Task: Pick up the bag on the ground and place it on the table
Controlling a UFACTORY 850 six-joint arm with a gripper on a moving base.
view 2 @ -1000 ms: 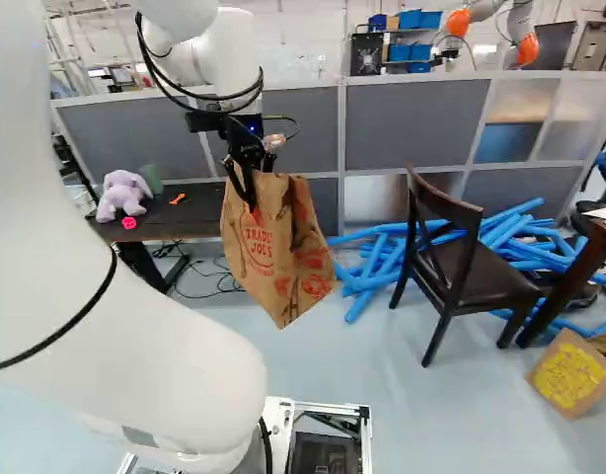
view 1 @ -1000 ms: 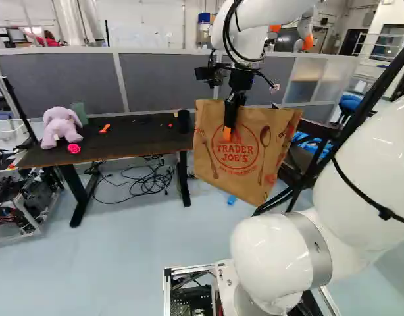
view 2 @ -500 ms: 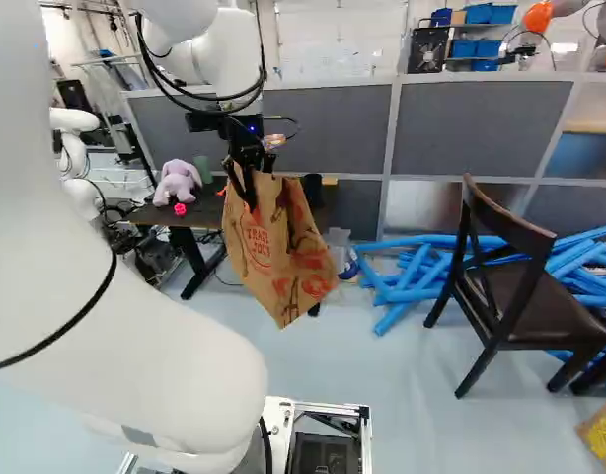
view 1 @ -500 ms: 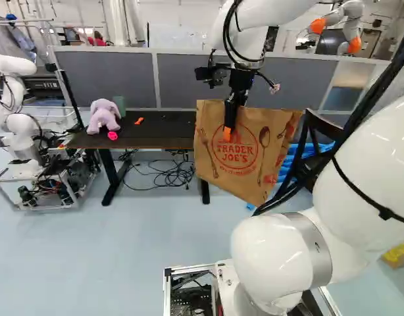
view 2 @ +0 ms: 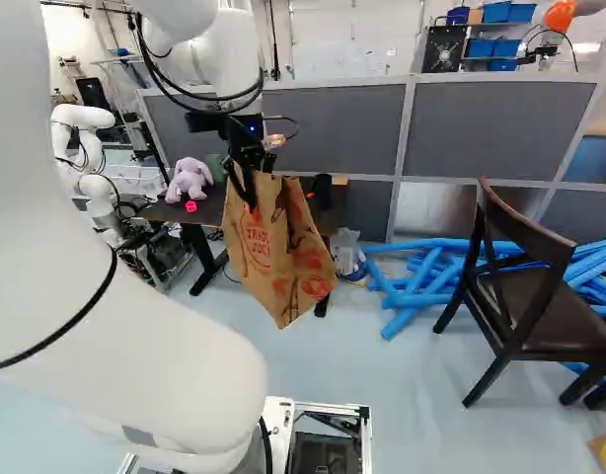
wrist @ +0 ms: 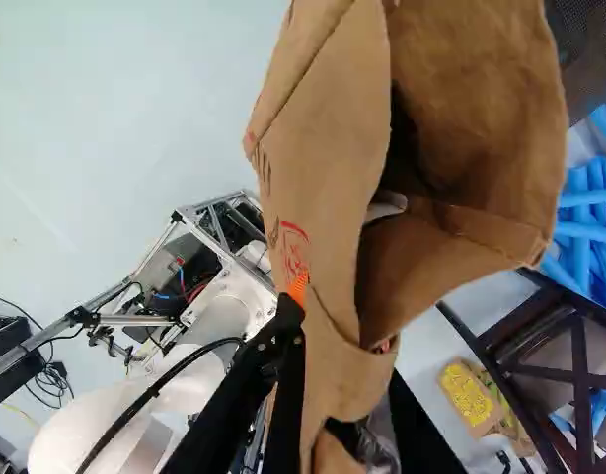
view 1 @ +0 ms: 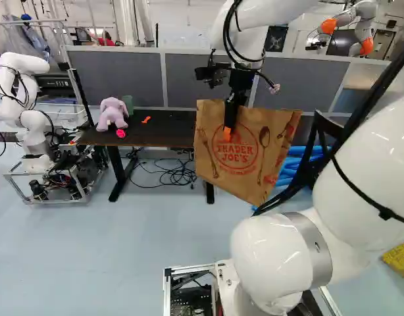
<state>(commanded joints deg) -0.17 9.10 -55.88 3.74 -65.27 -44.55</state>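
In the left base view my gripper (view 1: 229, 128) is shut on the upper part of the brown paper bag (view 1: 245, 158), one orange pad showing on its printed face. The bag hangs tilted in the air, also in the right base view, below my gripper (view 2: 249, 193). The wrist view shows my gripper (wrist: 340, 314) pinching the wall of the bag (wrist: 333, 197) near its open mouth; the far finger is mostly hidden by paper. The dark table (view 1: 159, 135) stands beyond and left of the bag, which covers its right end in the left base view.
On the table are a purple plush elephant (view 1: 112, 114), a pink ring (view 1: 120, 133) and a small orange thing (view 1: 146, 120). Another robot (view 1: 32, 131) stands at the far left. A dark chair (view 2: 515, 286) and blue tubes (view 2: 412, 286) are at the right, below a grey partition.
The base has turned left, so the room has shifted rightward in both base views. The arm keeps its pose, and the bag stays in my gripper.
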